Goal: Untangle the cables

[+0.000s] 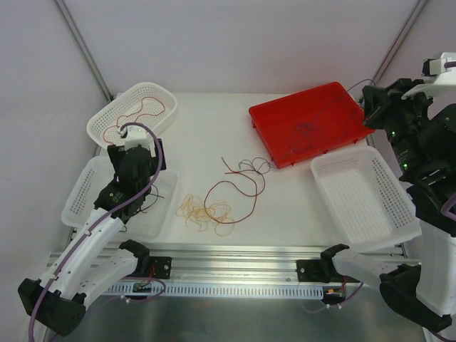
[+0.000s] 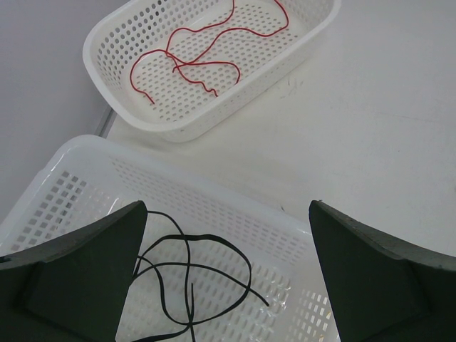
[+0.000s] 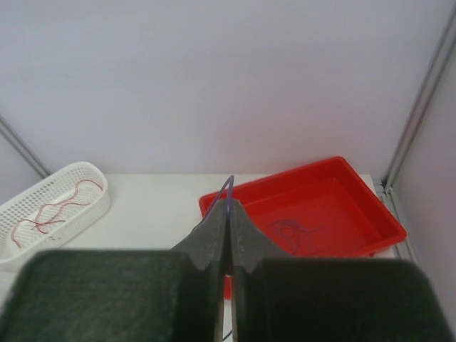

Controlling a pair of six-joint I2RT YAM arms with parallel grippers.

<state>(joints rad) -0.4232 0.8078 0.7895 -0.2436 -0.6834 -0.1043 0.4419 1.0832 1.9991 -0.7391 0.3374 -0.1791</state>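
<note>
Loose cables lie mid-table: a red and dark tangle [image 1: 239, 187] with a pale yellow curl [image 1: 203, 211] beside it. My left gripper [image 2: 226, 214] hangs open and empty over the near-left white basket [image 2: 85, 164], where a black cable [image 2: 187, 263] lies. A red cable [image 2: 203, 64] rests in the far-left basket [image 1: 165, 100]. My right gripper [image 3: 229, 203] is raised near the red tray [image 1: 299, 96] and is shut on a thin purple cable [image 3: 226, 187] that loops over its tips. More purple cable [image 3: 292, 231] lies in the tray.
A third white basket [image 1: 363, 192] stands at the right, in front of the red tray. The aluminium rail with both arm bases [image 1: 235, 267] runs along the near edge. Slanted frame posts [image 1: 82, 46] rise at the back corners.
</note>
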